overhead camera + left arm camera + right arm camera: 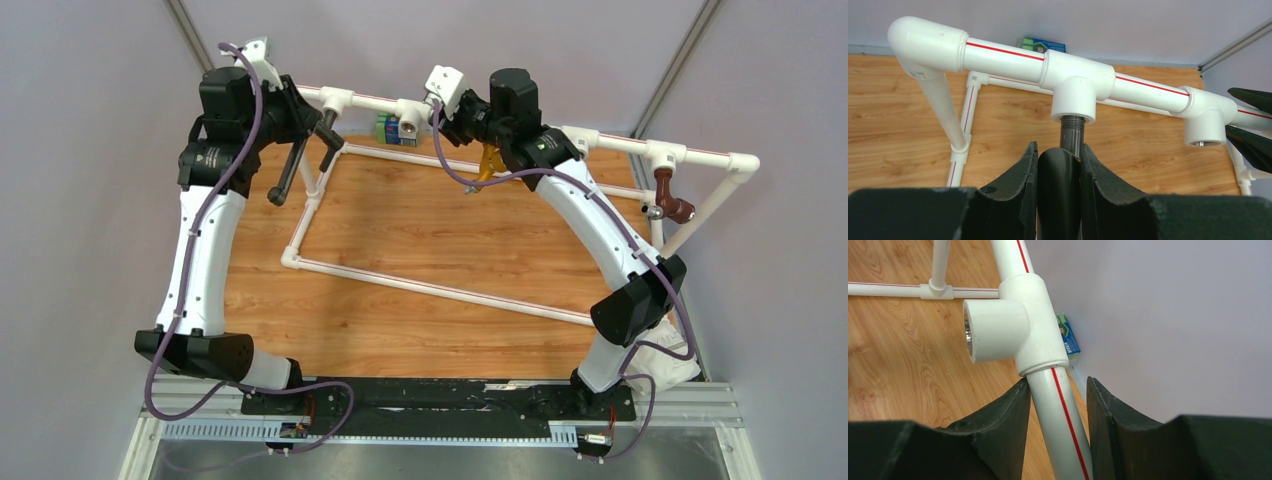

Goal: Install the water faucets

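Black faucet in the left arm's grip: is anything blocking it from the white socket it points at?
Nothing visible. The black faucet's threaded tip already sits in the mouth of the white tee socket, with the left end effector clasping its tube below.

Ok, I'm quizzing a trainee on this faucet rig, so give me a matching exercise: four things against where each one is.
Things:
1 dark faucet
2 brown tap
3 green box
4 red-striped pipe

Places:
A between the right gripper's fingers
B by the back wall
C between the left gripper's fingers, under a white tee
D hanging at the far right of the overhead view

Pairs: 1-C; 2-D; 3-B; 4-A
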Tool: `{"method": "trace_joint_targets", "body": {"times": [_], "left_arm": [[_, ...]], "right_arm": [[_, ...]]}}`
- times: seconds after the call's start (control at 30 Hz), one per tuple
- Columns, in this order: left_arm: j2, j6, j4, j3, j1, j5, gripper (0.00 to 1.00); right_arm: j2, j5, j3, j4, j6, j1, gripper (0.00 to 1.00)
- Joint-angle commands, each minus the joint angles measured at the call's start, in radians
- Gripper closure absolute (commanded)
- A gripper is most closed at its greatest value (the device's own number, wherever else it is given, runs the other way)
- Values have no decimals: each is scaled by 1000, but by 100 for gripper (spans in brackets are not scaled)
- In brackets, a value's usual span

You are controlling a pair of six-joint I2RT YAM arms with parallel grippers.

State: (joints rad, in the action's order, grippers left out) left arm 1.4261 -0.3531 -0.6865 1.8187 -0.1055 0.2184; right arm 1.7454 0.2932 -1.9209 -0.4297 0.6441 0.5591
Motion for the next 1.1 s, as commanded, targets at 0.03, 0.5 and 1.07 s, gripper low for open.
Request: {"method": "trace_joint_targets", "body": {"times": [0.03, 0.5, 1.07], "left_arm": [[16, -27, -11, 64, -124, 110, 90], [59, -72, 1, 110, -249, 111, 60], [-3, -79, -8, 126, -286, 52, 40]], "right_arm": [[42, 103, 37, -115, -121, 50, 100], [45, 101, 39, -116, -121, 48, 100], [43, 101, 42, -115, -124, 48, 100]]}}
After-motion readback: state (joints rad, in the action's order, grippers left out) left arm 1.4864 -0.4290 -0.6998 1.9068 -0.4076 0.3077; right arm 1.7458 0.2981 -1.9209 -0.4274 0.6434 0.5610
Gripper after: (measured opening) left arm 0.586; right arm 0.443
